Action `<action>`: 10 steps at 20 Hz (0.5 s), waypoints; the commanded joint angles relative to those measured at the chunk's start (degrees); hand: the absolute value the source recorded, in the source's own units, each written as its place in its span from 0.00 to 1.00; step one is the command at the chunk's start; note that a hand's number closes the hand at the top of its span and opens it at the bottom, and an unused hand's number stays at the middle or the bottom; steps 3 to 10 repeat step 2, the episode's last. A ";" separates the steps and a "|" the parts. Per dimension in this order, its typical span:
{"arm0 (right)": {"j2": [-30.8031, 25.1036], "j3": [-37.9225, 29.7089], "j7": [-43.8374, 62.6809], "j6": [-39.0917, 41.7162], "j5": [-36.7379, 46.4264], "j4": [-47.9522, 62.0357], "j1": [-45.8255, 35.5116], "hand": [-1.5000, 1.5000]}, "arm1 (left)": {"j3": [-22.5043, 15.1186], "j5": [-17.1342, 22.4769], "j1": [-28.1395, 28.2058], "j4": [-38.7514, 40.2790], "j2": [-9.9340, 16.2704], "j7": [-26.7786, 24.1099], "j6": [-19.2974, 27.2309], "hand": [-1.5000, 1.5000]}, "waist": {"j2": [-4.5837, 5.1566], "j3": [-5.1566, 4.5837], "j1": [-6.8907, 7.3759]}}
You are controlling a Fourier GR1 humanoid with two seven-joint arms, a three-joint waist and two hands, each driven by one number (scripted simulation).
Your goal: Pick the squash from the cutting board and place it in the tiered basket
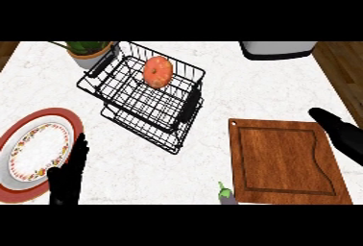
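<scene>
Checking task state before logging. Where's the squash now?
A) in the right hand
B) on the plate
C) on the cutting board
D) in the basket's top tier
D: the orange squash sits inside the top tier of the wire basket; the cutting board is bare, and the right hand over the board's far right edge holds nothing.

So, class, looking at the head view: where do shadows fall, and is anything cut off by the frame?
Head view: light is even, no glare on the counter; the tiered basket, holding the squash, casts only a faint shadow; the plant pot and a grey object are cropped at the top; the left hand rests open beside the plate, and the right hand is cut by the right edge.
</scene>
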 commanded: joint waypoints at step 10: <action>-4.07 -2.86 2.68 7.95 -10.36 -17.93 14.55 0.00 | 0.53 0.56 1.19 1.13 0.04 -1.02 -0.59 0.50 | 0.37 -0.05 0.08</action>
